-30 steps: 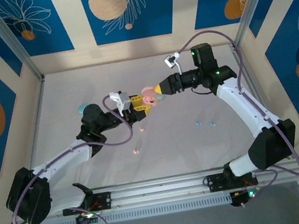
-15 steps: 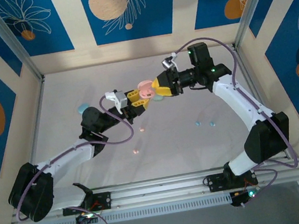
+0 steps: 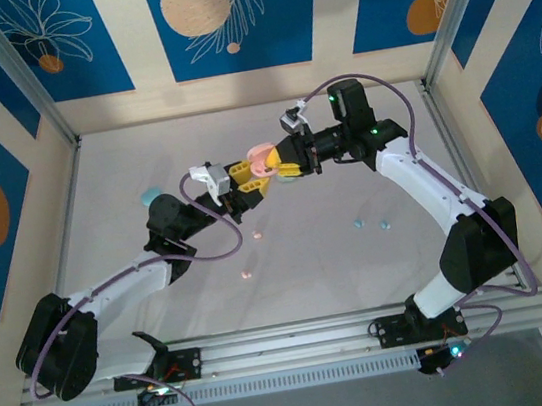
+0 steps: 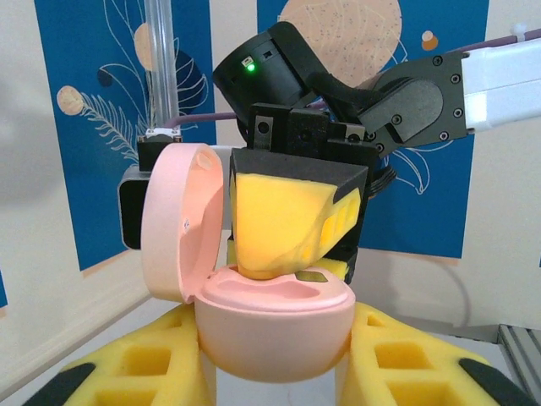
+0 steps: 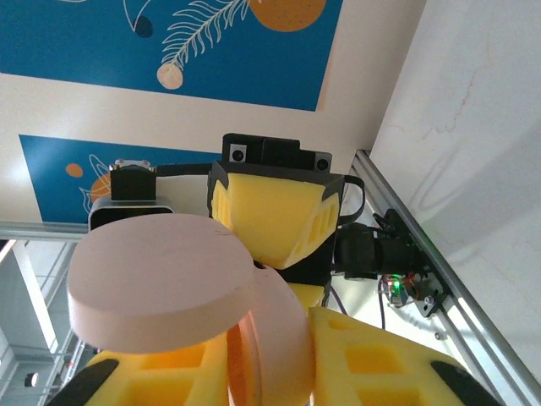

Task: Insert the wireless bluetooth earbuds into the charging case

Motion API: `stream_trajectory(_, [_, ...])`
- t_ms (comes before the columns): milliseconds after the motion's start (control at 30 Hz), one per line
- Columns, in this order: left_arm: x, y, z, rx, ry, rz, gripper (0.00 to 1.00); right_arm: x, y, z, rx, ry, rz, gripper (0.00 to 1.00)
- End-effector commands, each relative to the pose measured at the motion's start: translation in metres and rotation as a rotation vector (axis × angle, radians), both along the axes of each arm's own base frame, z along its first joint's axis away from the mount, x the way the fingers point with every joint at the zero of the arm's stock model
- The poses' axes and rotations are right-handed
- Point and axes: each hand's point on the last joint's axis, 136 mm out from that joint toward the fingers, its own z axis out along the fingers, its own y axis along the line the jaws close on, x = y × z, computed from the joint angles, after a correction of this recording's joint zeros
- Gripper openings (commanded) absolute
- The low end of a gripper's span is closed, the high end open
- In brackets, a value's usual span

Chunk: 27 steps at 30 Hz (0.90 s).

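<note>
The pink charging case (image 4: 275, 334) hangs above the table with its lid (image 4: 182, 220) swung open. My left gripper (image 4: 275, 359) is shut on its body from both sides. My right gripper (image 5: 270, 359) has come in from the other side and is shut on the same case (image 5: 283, 355), one finger's tip (image 4: 262, 266) resting in the case's hollow top. From above, both grippers (image 3: 259, 176) (image 3: 276, 165) meet at the case (image 3: 261, 155). Four earbuds lie on the table: two pink (image 3: 257, 233) (image 3: 247, 274) and two bluish (image 3: 359, 221) (image 3: 385, 223). Whether an earbud sits inside the case is hidden.
A light blue case (image 3: 151, 196) lies at the table's left. A mint case (image 3: 293, 180) lies on the table under the right gripper. Walls and metal posts (image 3: 35, 105) close in the table (image 3: 391, 125) on three sides.
My right gripper has moved left onto the pink case and gone from open to shut. My left gripper has kept its hold, shifting slightly up and left.
</note>
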Motion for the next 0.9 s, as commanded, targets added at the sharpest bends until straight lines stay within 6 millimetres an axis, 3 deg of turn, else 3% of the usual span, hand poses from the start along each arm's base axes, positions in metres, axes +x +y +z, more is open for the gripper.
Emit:
stream_trajectory(0, [-0.0029, -0.0041, 0.0139, -0.021, -0.026, -0.014, 0.33, -0.0093, 0.0028, 0.0029, 0.02, 0.012, 0.04, 0.18])
stream_trajectory(100, [-0.0009, -0.005, 0.0106, -0.01, -0.011, -0.011, 0.36, -0.0092, 0.0027, 0.0038, 0.022, 0.004, 0.036, 0.14])
stream_trajectory(533, [0.0044, -0.0082, 0.009, -0.003, 0.016, -0.008, 0.47, -0.0084, 0.0032, 0.0031, 0.032, -0.01, 0.023, 0.12])
stream_trajectory(667, [0.0048, -0.0097, 0.008, 0.008, 0.021, -0.013, 0.46, -0.0081, 0.0032, 0.0024, 0.03, -0.008, 0.021, 0.12])
stream_trajectory(867, [0.0043, -0.0095, 0.0072, 0.013, 0.025, -0.014, 0.37, -0.0073, 0.0023, 0.0031, 0.026, -0.014, 0.011, 0.15])
